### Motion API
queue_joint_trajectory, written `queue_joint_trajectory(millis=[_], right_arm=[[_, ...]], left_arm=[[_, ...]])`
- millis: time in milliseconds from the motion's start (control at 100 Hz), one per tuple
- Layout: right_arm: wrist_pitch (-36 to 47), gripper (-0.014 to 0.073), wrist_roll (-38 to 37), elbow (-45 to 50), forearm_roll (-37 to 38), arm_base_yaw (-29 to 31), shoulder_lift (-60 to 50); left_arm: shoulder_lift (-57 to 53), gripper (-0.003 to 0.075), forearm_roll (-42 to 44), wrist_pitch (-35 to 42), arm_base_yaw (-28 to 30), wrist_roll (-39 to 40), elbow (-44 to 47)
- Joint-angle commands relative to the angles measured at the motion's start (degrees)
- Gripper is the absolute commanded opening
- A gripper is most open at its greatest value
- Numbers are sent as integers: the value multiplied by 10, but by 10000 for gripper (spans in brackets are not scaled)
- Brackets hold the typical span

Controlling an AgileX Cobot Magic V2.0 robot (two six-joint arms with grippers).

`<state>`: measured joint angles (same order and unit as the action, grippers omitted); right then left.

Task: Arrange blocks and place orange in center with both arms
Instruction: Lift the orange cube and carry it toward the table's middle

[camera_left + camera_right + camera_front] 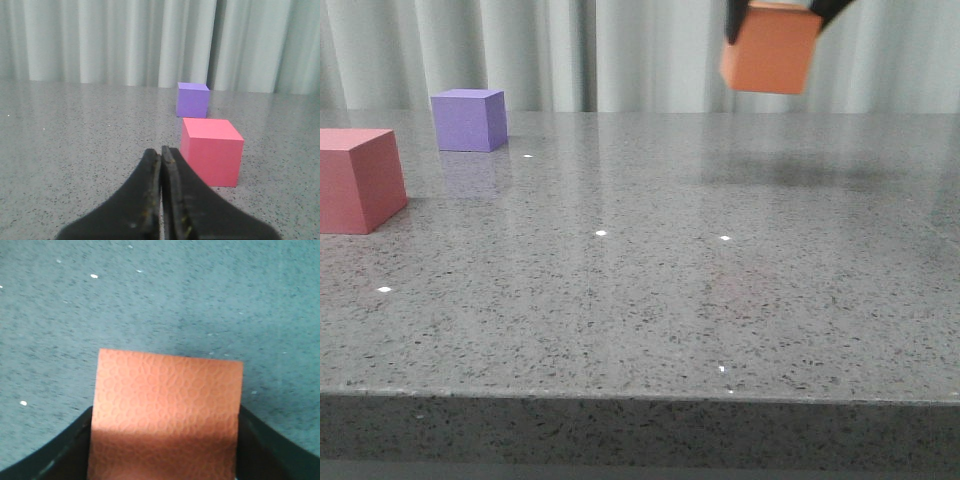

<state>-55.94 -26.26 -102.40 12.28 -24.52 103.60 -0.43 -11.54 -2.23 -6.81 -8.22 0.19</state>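
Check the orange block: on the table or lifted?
Lifted. The orange block hangs tilted above the table, its shadow far below; right gripper fingers flank it.

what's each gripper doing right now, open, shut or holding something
Left gripper: closed, fingers pressed together, holding nothing.
Right gripper: closed on the orange cube, lifted clear of the table.
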Motion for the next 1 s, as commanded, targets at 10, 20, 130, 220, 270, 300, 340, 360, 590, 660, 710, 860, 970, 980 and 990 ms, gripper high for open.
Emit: queue_joint_trajectory(millis=[10,20,130,220,270,300,340,360,590,660,710,860,970,980,990], right_arm=[[-4,332,-58,-48,41,-28,1],[-6,332,-61,-53,41,-30,6],[-15,332,-93,-93,41,-61,42],[-24,332,-109,-121,41,-82,72],[-27,332,-115,-141,42,-92,87],[-32,332,-120,-151,43,-96,98],[-37,332,-127,-167,44,-103,108],[-40,332,-130,-172,45,-106,113],[-61,332,-142,-241,49,-127,167],[-62,332,-147,-251,50,-132,175],[-62,332,-151,-253,50,-134,180],[-62,332,-157,-254,54,-139,190],[-63,332,-157,-254,55,-139,195],[-63,332,-157,-254,55,-139,195],[-63,332,-157,-254,55,-139,196]], left_arm=[[-17,-20,-2,43,0,3,26],[-17,-20,-2,43,0,3,26],[-17,-20,-2,43,0,3,26],[-17,-20,-2,43,0,3,26],[-17,-20,-2,43,0,3,26],[-17,-20,-2,43,0,3,26],[-17,-20,-2,43,0,3,26],[-17,-20,-2,43,0,3,26],[-17,-20,-2,43,0,3,26],[-17,-20,-2,43,0,3,26],[-17,-20,-2,43,0,3,26],[-17,-20,-2,43,0,3,26],[-17,-20,-2,43,0,3,26],[-17,-20,-2,43,0,3,26],[-17,-20,-2,43,0,3,26]])
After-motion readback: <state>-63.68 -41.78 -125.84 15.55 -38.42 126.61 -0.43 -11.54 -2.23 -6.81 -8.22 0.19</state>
